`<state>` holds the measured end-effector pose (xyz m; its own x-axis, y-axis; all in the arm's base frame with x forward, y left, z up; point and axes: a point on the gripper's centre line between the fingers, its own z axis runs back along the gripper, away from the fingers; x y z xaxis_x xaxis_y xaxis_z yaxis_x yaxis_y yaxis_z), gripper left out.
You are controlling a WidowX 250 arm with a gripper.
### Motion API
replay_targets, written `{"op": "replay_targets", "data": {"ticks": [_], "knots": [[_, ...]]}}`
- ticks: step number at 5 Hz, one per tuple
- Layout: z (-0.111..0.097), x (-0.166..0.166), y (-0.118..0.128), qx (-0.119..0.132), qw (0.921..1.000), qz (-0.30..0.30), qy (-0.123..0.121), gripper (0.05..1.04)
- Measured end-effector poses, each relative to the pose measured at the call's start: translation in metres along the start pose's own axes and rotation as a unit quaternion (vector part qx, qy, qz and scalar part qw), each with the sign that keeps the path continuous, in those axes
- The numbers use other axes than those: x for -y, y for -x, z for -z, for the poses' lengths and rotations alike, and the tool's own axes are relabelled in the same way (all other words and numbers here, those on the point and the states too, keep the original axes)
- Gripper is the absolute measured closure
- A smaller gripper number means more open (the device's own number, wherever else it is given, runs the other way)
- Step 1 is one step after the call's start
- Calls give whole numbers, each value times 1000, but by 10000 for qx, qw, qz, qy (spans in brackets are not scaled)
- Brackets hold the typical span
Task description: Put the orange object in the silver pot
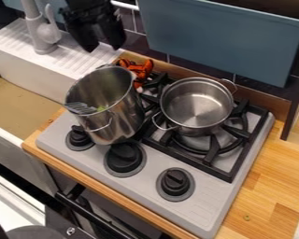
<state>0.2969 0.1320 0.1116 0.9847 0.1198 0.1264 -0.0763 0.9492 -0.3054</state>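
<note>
Orange object (141, 69): at the stove's (202, 205) back left corner as seen, partly hidden behind the tall pot (124, 119); exact shape hard to make out. Gripper (103, 47) above and left of it in view, released, fingers apart, nothing grasped; its upper part cut off by the top edge. Tall pot leans; slatted utensil (81, 108) inside, lower end hidden. Silver pot (195, 105) just beside, upright, over the right burner.

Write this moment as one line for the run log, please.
pincer: open, upper left, holding nothing | orange object: behind tall pot | low pot: on burner, empty | status: not placed
</note>
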Motion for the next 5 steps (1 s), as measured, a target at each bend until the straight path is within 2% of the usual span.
{"op": "replay_targets", "data": {"ticks": [2,3,4,5], "knots": [[21,13,-18,216,9997,142,-8,86],[35,13,-20,184,9996,157,-130,86],[53,7,-24,3,9994,45,-356,86],[64,5,-29,-27,9983,76,-580,86]]}}
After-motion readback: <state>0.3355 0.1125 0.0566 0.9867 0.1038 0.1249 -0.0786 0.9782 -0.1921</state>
